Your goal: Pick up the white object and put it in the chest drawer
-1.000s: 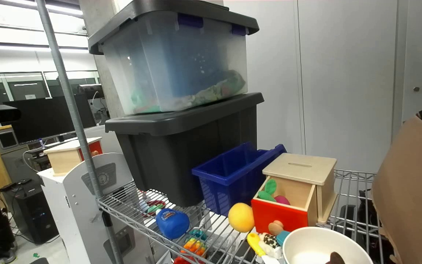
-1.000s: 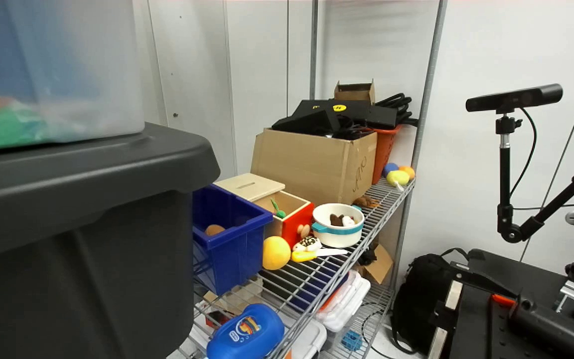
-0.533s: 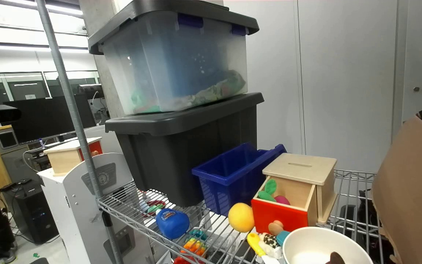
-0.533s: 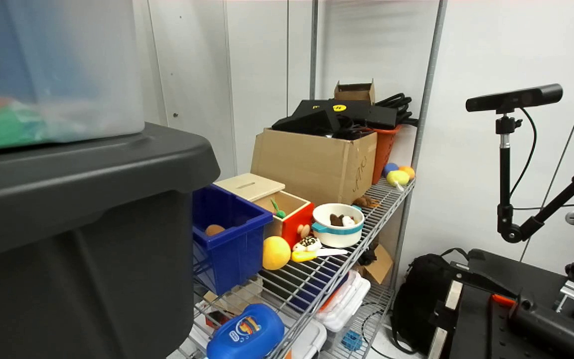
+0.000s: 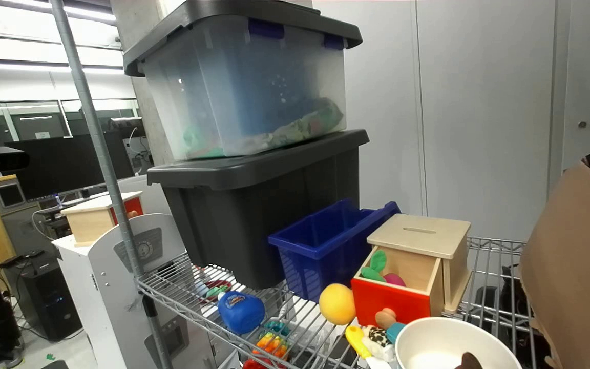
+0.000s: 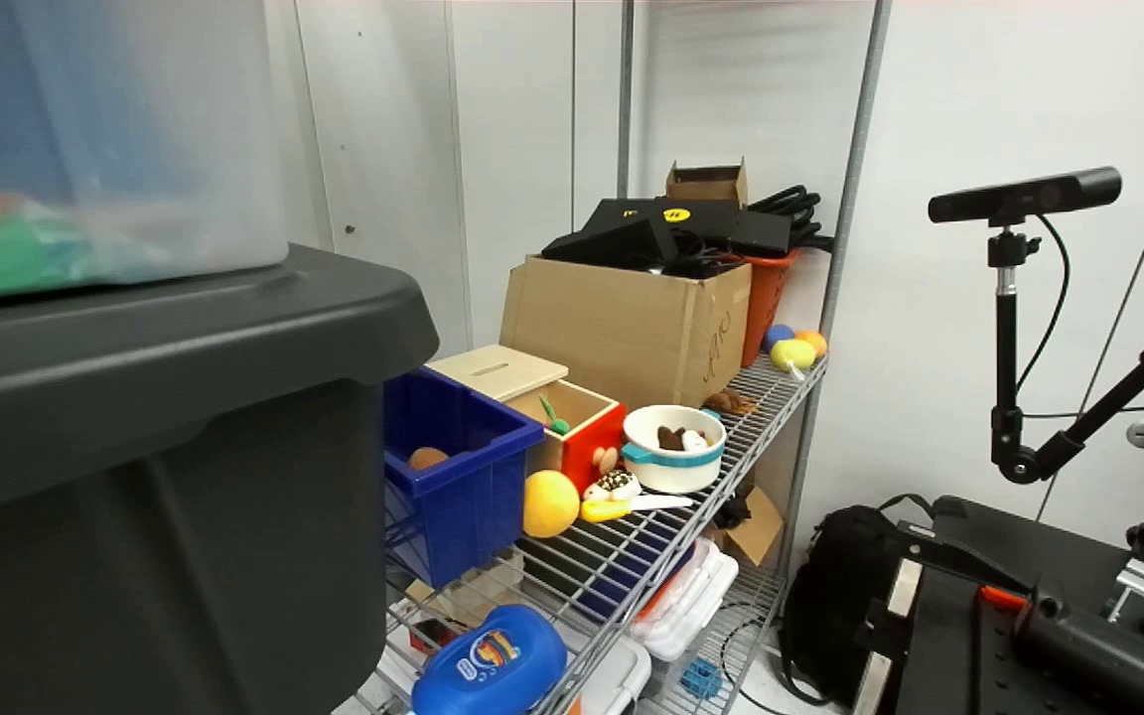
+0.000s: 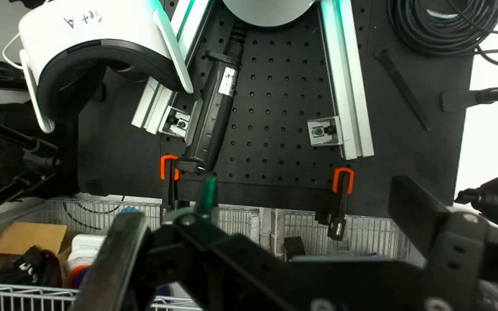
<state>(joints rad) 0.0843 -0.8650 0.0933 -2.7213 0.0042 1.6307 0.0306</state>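
Black claw (image 7: pixel 305 194) spread wide, light-wood red-fronted chest drawer (image 6: pixel 581 449) gapes in an exterior view, round white pot (image 6: pixel 673 478) at its three o'clock

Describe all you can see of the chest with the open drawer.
The chest looks wooden and pale, with a flat, slotted top. Its red-fronted drawer, bearing a round knob, is pulled open, with something green and dark pink inside. The chest stands upright on the wire shelf. The blue bin, yellow ball and pot stand close by; whether any touches it is unclear.
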